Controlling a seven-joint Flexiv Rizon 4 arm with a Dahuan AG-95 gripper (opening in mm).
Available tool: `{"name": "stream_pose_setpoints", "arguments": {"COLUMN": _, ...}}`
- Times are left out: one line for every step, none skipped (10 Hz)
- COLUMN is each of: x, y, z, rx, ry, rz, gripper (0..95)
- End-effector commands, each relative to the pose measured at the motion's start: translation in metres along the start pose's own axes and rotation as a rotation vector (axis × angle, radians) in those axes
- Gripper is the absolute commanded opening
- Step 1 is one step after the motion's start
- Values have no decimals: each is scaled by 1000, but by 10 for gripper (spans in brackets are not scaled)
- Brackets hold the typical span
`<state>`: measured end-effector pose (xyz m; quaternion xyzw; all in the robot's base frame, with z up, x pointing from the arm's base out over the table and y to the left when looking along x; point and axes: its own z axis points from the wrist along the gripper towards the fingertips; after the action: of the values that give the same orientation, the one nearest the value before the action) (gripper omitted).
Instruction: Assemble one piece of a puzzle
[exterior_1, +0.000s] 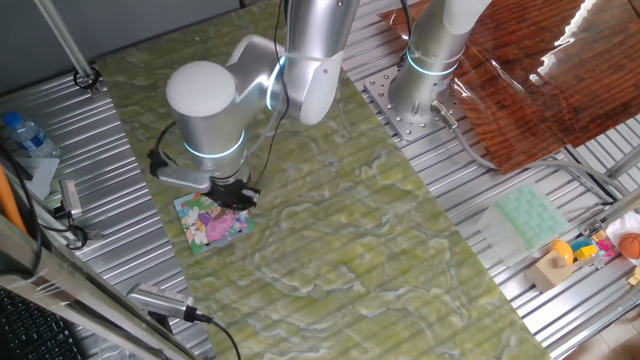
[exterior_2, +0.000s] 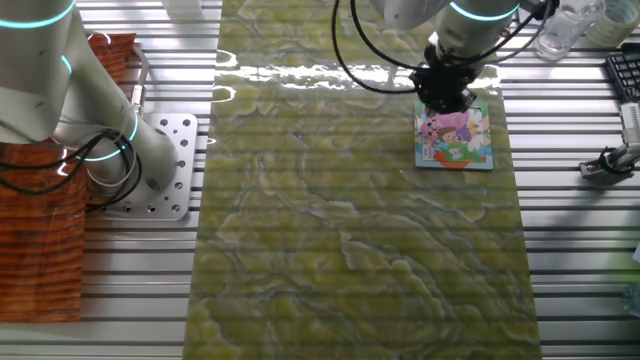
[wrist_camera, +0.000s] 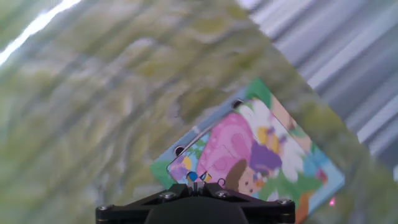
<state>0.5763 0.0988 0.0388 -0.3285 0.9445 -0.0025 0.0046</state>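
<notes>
Teal-edged puzzle (exterior_2: 457, 139) partly hidden beneath claw (exterior_2: 444, 100); piece seemingly unseen.

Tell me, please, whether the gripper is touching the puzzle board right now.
Cannot tell. In both fixed views the gripper sits over the puzzle's edge and hides any gap. The hand view is blurred, and the fingertips are cropped at its bottom edge.

Silver-white rounded arm (exterior_1: 205, 105) with glowing cyan joint rings, black cables and a black gripper (exterior_1: 232, 192).
</notes>
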Motion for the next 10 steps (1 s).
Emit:
{"name": "stream_pose_setpoints", "arguments": {"x": 3, "y": 1, "z": 4, "rx": -36, "ry": 73, "rz": 577, "gripper": 0}}
{"name": "stream_pose_setpoints", "arguments": {"x": 10, "y": 2, "z": 9, "rx": -46, "ry": 63, "rz": 581, "gripper": 0}}
{"name": "stream_pose_setpoints", "arguments": {"x": 16, "y": 2, "z": 11, "rx": -72, "ry": 51, "rz": 611, "gripper": 0}}
{"name": "stream_pose_setpoints", "arguments": {"x": 18, "y": 3, "z": 9, "rx": -71, "ry": 60, "rz": 641, "gripper": 0}}
{"name": "stream_pose_setpoints", "arguments": {"x": 21, "y": 4, "z": 7, "rx": -77, "ry": 74, "rz": 663, "gripper": 0}}
{"name": "stream_pose_setpoints", "arguments": {"x": 21, "y": 4, "z": 6, "rx": -78, "ry": 77, "rz": 667, "gripper": 0}}
{"name": "stream_pose_setpoints", "arguments": {"x": 23, "y": 5, "z": 6, "rx": -80, "ry": 79, "rz": 667, "gripper": 0}}
{"name": "stream_pose_setpoints", "arguments": {"x": 26, "y": 5, "z": 7, "rx": -87, "ry": 77, "rz": 666, "gripper": 0}}
{"name": "stream_pose_setpoints", "arguments": {"x": 30, "y": 6, "z": 9, "rx": -88, "ry": 75, "rz": 663, "gripper": 0}}
{"name": "stream_pose_setpoints", "arguments": {"x": 32, "y": 6, "z": 10, "rx": -91, "ry": 72, "rz": 658, "gripper": 0}}
